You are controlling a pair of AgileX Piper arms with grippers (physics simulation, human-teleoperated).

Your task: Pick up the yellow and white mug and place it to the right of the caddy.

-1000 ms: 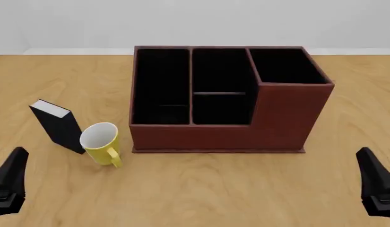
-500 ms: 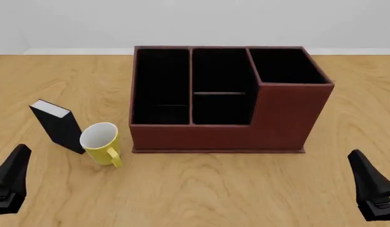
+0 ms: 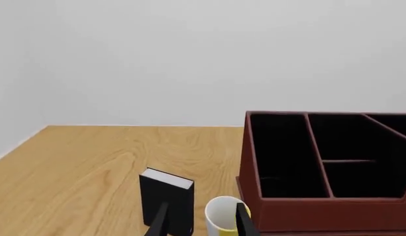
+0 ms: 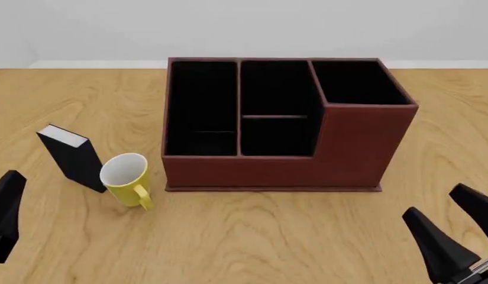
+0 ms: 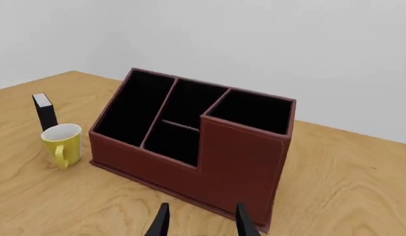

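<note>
mug (image 4: 125,180) upright on table (image 4: 252,236), handle toward camera, just left of caddy (image 4: 283,124) front corner, touching or nearly touching black book (image 4: 71,156) on its other side. left gripper (image 3: 201,223) low at near left edge, fingers spread, holding nothing. right gripper (image 4: 456,234) near right, fingers apart, empty, well clear of caddy.
</note>
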